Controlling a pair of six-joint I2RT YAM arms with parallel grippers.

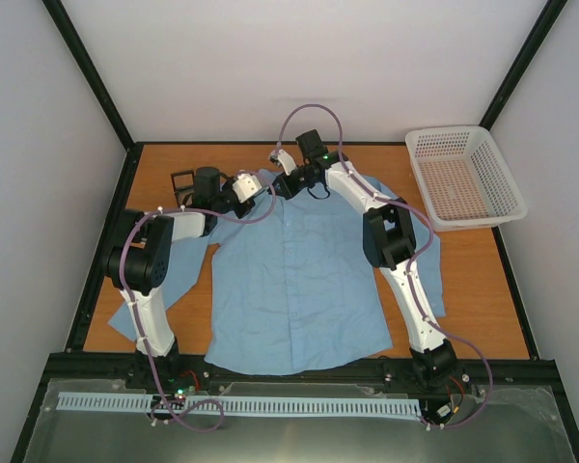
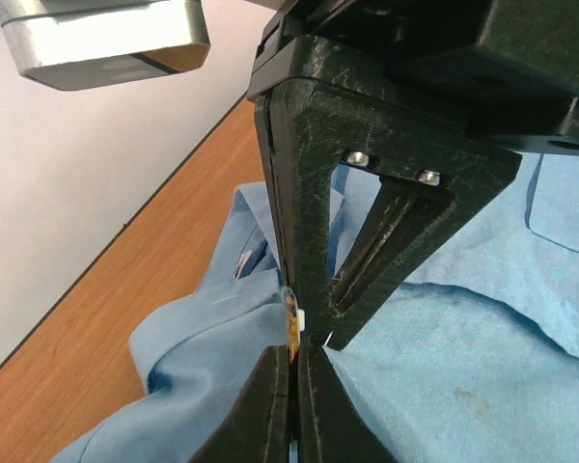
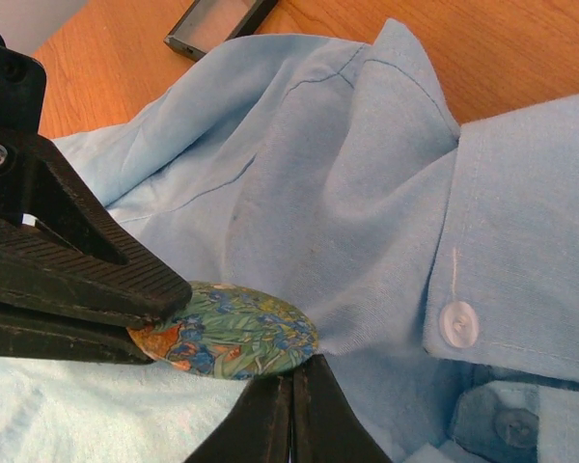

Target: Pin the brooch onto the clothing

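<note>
The light blue shirt (image 1: 299, 280) lies flat on the table, collar at the far side. Both grippers meet at its collar. The brooch (image 3: 234, 335) is a round disc with a green, blue and orange flower print. My left gripper (image 3: 145, 313) is shut on the brooch's edge. In the left wrist view the brooch (image 2: 291, 328) stands edge-on between the left gripper's (image 2: 294, 365) tips, on the shirt (image 2: 482, 347). My right gripper (image 3: 291, 381) is shut on a pucker of shirt fabric (image 3: 309, 164) right at the brooch's edge. From above, the left gripper (image 1: 262, 196) and right gripper (image 1: 280, 186) hide the brooch.
A small black hinged box (image 1: 184, 181) lies open at the far left beside the collar; it also shows in the right wrist view (image 3: 217, 21). A white mesh basket (image 1: 463, 174) stands at the far right. A white shirt button (image 3: 457, 323) sits near the right fingers.
</note>
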